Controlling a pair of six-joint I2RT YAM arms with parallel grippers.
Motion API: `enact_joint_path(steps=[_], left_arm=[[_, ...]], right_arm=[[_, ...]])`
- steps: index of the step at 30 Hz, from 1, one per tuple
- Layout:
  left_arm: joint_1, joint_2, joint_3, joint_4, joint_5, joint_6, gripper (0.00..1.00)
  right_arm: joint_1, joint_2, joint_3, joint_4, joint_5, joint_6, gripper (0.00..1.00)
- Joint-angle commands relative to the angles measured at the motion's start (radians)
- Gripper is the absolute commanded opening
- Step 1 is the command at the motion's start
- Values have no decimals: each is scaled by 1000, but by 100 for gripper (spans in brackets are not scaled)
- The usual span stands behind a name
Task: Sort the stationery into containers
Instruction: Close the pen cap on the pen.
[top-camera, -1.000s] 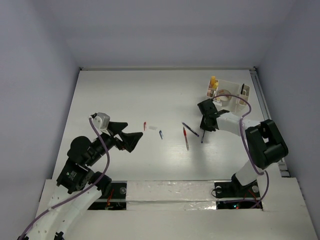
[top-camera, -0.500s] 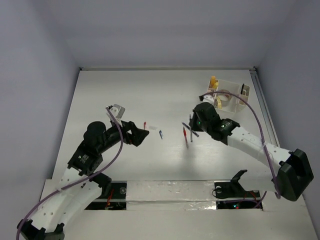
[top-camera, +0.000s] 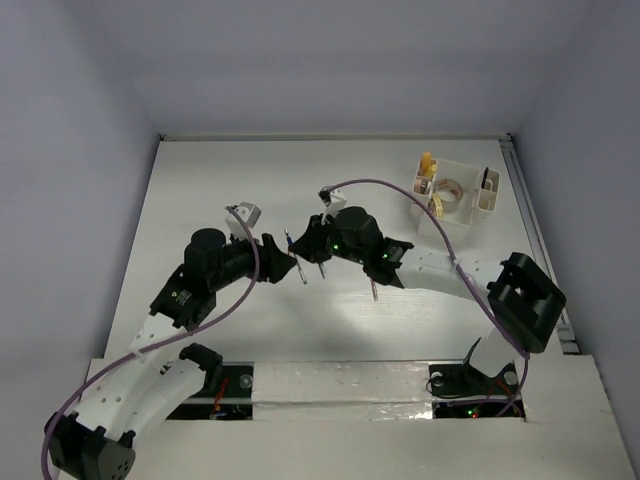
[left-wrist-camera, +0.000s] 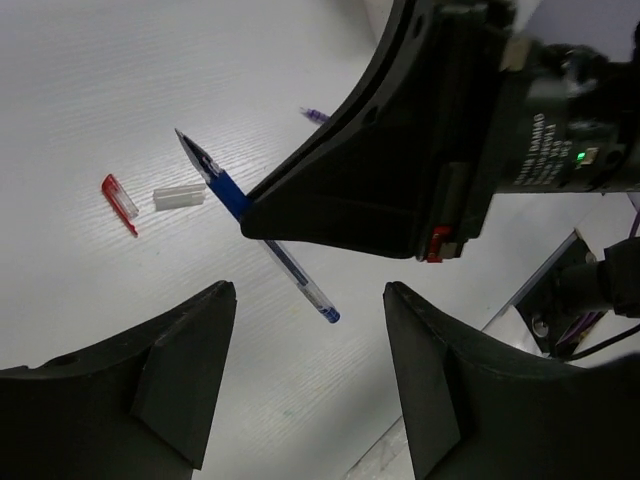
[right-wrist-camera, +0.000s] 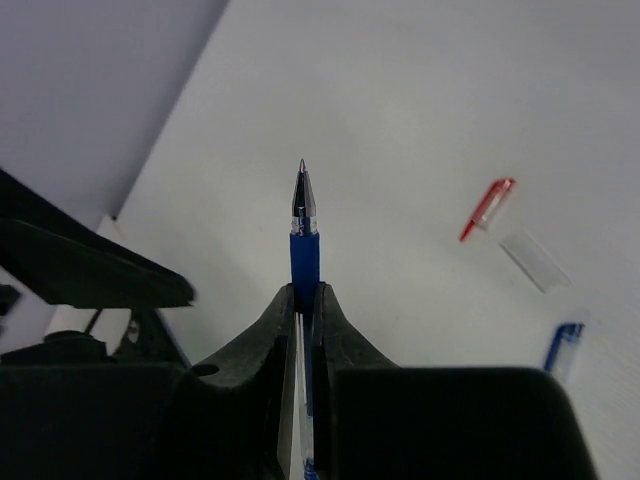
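My right gripper (right-wrist-camera: 304, 295) is shut on a blue pen (right-wrist-camera: 304, 255), whose tip sticks out past the jaws. In the top view this gripper (top-camera: 304, 248) hovers over the table's middle, holding the pen (top-camera: 290, 242) off the surface. My left gripper (left-wrist-camera: 310, 400) is open and empty, with its fingers spread on either side just below the pen's blue end (left-wrist-camera: 300, 285). In the top view the left gripper (top-camera: 289, 269) is right beside the right one. The cream-white organizer (top-camera: 472, 205) stands at the far right, holding a tape roll (top-camera: 447, 188) and yellow blocks (top-camera: 428, 163).
A red cap (right-wrist-camera: 488, 208), a clear cap (right-wrist-camera: 535, 262) and a blue cap (right-wrist-camera: 563, 348) lie loose on the table under the grippers. A red pen (top-camera: 373, 290) lies partly under my right arm. A purple pen tip (left-wrist-camera: 313, 115) shows beyond the right gripper.
My right gripper has swung left from beside the organizer to the table's middle with the pen. My left gripper has reached right to meet it.
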Motion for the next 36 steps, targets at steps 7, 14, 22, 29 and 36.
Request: enact_joint_path(steps=[7, 14, 22, 29, 36], left_arm=[[6, 62, 12, 36, -18, 4, 47], [15, 45, 12, 36, -38, 4, 40], [33, 18, 19, 22, -75, 4, 0], [33, 1, 19, 25, -70, 5, 0], [33, -11, 15, 31, -55, 7, 0]], right_arm=[[7, -46, 32, 328, -14, 82, 0], [16, -11, 5, 480, -117, 212, 0], [17, -10, -35, 518, -135, 249, 0], [17, -37, -78, 460, -123, 226, 0], [-35, -105, -77, 258, -130, 111, 33]])
